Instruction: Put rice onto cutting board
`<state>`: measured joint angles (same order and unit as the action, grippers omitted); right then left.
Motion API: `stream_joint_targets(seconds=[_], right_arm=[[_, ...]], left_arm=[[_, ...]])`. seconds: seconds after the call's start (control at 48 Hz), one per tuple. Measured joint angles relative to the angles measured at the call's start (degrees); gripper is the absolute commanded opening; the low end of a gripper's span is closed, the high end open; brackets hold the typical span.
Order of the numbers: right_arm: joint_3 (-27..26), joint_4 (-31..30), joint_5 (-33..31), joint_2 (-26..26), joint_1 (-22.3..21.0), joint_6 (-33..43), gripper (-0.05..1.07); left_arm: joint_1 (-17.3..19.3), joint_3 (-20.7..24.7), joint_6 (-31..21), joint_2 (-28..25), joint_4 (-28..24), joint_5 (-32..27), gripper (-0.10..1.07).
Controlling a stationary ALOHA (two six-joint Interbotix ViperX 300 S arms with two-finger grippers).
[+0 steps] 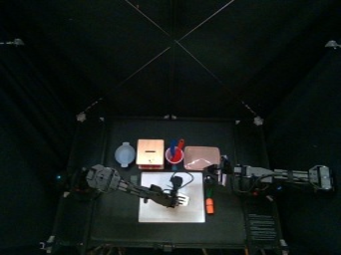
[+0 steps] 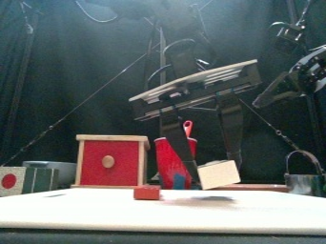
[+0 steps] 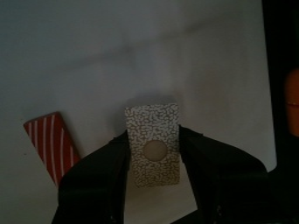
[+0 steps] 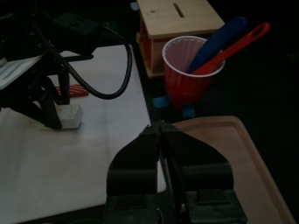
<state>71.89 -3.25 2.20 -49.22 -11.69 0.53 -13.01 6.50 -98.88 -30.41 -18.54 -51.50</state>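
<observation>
Where the worktop's front edge lies, one white board (image 2: 76,212) spreads, with one small red piece (image 2: 147,192) on it. Behind that, one rice block (image 2: 219,174), pale and speckled, hangs just above the board, pinched in the left claw (image 3: 155,142). That arm reaches in from nine o'clock and points down. One orange piece (image 1: 209,206) sits at the board's three o'clock edge. Farther back stand one red cup (image 4: 190,70) and one box (image 2: 111,160). The right claw (image 4: 159,131), pressed together, rests at three o'clock.

No text, label, brand, number or sign can be read on anything in view.
</observation>
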Motion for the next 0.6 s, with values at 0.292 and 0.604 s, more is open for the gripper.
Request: stream_joint_targets(seconds=[0.292,0.604], right_arm=[[0.00,0.26,-0.70,0.00,0.00,0.00,0.03],[0.00,0.62,-0.97,0.00,0.00,0.00,0.03]], left_arm=[[0.44,0.00,-0.09,0.09,0.00,-0.09,0.85],[0.44,-3.08,0.53,6.06,-4.31,-5.36,0.85]])
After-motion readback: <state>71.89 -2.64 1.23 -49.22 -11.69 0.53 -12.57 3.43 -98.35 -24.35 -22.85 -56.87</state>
